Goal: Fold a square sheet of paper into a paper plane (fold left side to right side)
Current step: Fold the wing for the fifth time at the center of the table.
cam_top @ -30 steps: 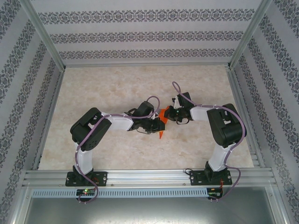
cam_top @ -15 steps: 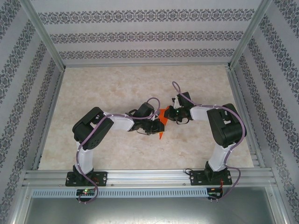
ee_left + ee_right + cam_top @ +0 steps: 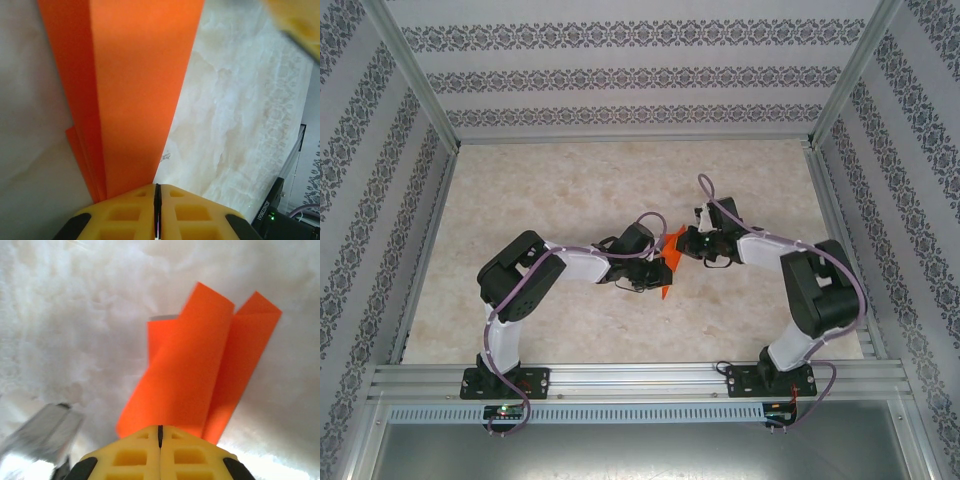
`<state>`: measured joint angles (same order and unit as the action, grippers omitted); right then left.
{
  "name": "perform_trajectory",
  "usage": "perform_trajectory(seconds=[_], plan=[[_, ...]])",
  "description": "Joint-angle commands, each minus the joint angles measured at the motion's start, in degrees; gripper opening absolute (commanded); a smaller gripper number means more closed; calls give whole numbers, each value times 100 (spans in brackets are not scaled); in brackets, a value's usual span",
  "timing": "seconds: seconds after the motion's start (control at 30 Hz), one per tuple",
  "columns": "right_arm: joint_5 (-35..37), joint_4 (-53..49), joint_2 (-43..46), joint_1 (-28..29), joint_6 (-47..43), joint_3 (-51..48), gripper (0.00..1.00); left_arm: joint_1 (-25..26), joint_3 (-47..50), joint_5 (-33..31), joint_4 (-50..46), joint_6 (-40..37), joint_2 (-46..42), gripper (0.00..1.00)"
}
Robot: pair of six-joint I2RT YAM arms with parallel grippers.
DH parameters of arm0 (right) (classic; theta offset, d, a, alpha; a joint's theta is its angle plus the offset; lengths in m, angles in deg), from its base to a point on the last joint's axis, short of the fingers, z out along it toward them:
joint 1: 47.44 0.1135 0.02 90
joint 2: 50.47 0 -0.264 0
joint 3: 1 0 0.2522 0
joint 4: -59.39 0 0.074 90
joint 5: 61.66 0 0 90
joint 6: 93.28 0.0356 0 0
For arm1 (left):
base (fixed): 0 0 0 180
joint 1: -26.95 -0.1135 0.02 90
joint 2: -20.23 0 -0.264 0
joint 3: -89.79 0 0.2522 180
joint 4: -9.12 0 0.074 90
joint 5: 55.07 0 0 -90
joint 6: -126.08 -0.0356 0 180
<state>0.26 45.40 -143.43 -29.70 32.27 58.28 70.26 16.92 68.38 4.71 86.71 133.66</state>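
Left wrist: orange paper plane, a narrow layered wedge, tight in closed left hand, closed right hand raised off it

Left hand pinched closed, right hand pinched closed, both angled inward, nearly tip to tip

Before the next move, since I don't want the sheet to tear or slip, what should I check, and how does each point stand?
1. Left gripper shut on the orange paper: ok.
2. Right gripper clear of the same paper: ok.
3. Paper untorn where it shows: ok.
4. Flaps lying flat together: not ok, they fan apart past the right gripper.
5. Paper clear of the table: cannot tell.
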Motion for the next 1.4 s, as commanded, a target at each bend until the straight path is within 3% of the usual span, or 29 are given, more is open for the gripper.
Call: perform_trajectory(seconds=[0.0, 0.27, 0.53, 0.9, 1.37], plan=[[-9, -133, 410, -31, -131, -266, 3, 178, 101, -329, -564, -97, 303, 11], [-251, 89, 546, 336, -67, -718, 1, 178, 66, -346, -627, -159, 285, 11], [-350, 490, -129, 484, -20, -474, 1, 181, 48, -317, -627, -167, 276, 10], [119, 230, -743, 442, -587, 40, 1, 194, 57, -296, -627, -185, 252, 10], [93, 302, -1128, 78, -998, 392, 1, 195, 71, -285, -602, -201, 261, 10]])
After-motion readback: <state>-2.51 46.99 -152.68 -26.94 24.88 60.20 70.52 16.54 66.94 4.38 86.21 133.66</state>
